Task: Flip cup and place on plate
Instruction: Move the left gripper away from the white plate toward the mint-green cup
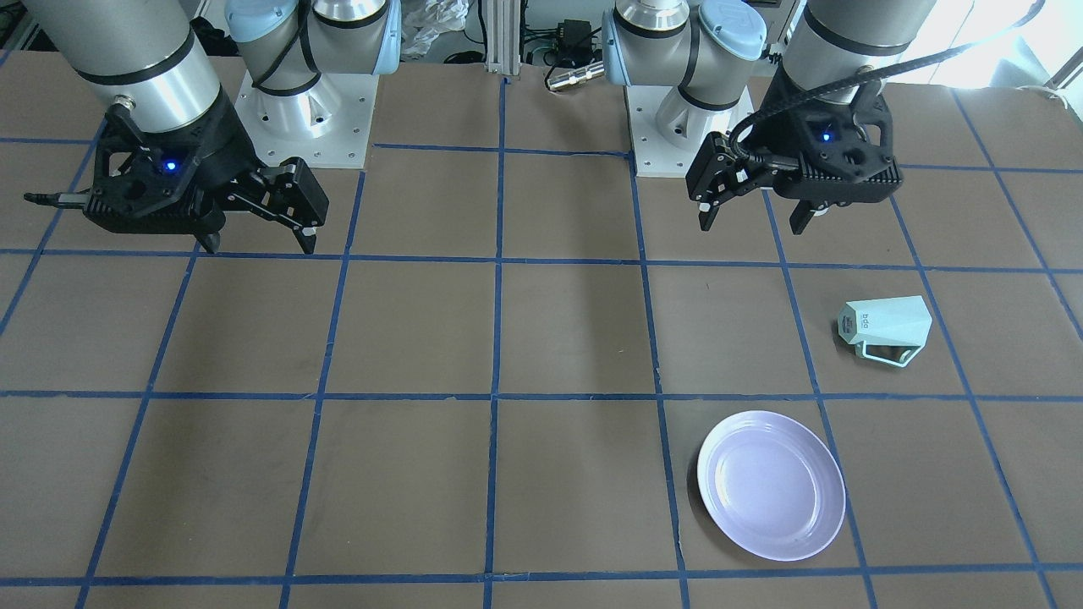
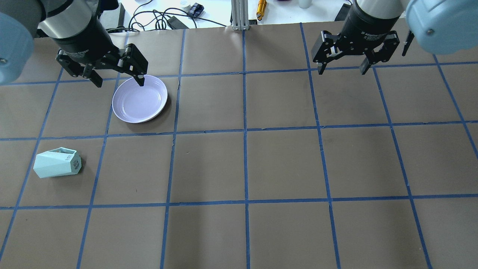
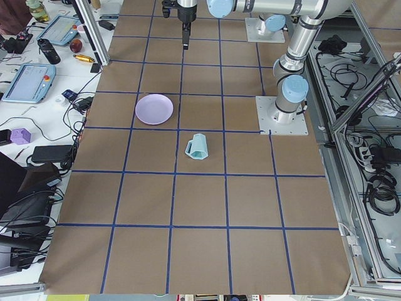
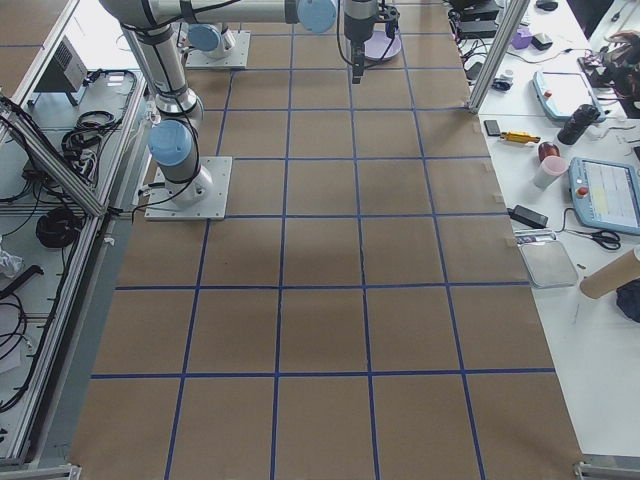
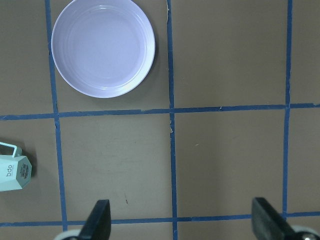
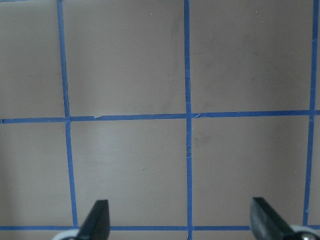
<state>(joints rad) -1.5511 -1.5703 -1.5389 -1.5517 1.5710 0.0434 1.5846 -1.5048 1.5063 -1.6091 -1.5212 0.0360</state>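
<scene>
The pale mint-green cup [image 1: 884, 330] lies on its side on the table, handle toward the operators' side, its lettered base facing the table's middle. It also shows in the overhead view [image 2: 56, 163] and at the left edge of the left wrist view [image 5: 14, 172]. The lavender-white plate [image 1: 772, 485] sits empty one square further from the robot [image 2: 140, 98] [image 5: 103, 46]. My left gripper [image 1: 753, 224] is open and empty, raised well above the table toward the table's middle from the cup [image 2: 119, 83]. My right gripper [image 1: 260, 245] is open and empty, raised over the other half [image 2: 341, 71].
The brown table [image 2: 283, 164] carries a grid of blue tape. Both arm bases [image 1: 305, 110] [image 1: 685, 118] stand at the robot's edge. Cables and small tools [image 2: 179, 15] lie beyond the far edge. A side bench with tablets [image 3: 28, 81] runs along the operators' side.
</scene>
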